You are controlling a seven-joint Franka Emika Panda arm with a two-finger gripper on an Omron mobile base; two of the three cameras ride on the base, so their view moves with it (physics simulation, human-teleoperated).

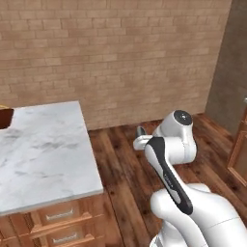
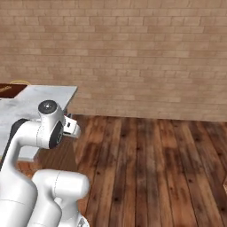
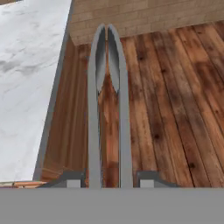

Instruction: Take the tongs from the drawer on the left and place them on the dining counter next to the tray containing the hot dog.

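— Tool (image 3: 107, 178)? State?
— Clamped on the tongs (image 3: 107, 100), gripping both grey arms near the handle end, one small dark finger (image 3: 70, 178) pressed against each side in the hand view.
— And the tongs themselves?
— Squeezed nearly shut, long grey blades reaching away from the tool, tips almost meeting. Hanging over the wooden floor (image 3: 175, 87), just beside the edge of the table (image 3: 26, 87), not touching the marble.
— Where is the table from the base?
— Ahead and to the left in the left base view (image 1: 43, 154): white marble with grey veins, on reddish-brown cabinets. Seen smaller at the left of the right base view (image 2: 35, 102).
— Drawers?
— Two shallow wooden fronts with silver bar handles under the near edge of the table, upper drawer (image 1: 60, 212) and a lower one beneath. Both look pushed in.
— Tray?
— Dark brown corner at the far left edge of the left base view (image 1: 5, 118), sitting on the marble; also a dark strip at the left edge of the right base view (image 2: 9, 90). A bit of yellow-tan just above it, too small to tell what.
— Tongs near the tray?
— Well apart. Brick wall (image 1: 120, 53) behind everything.
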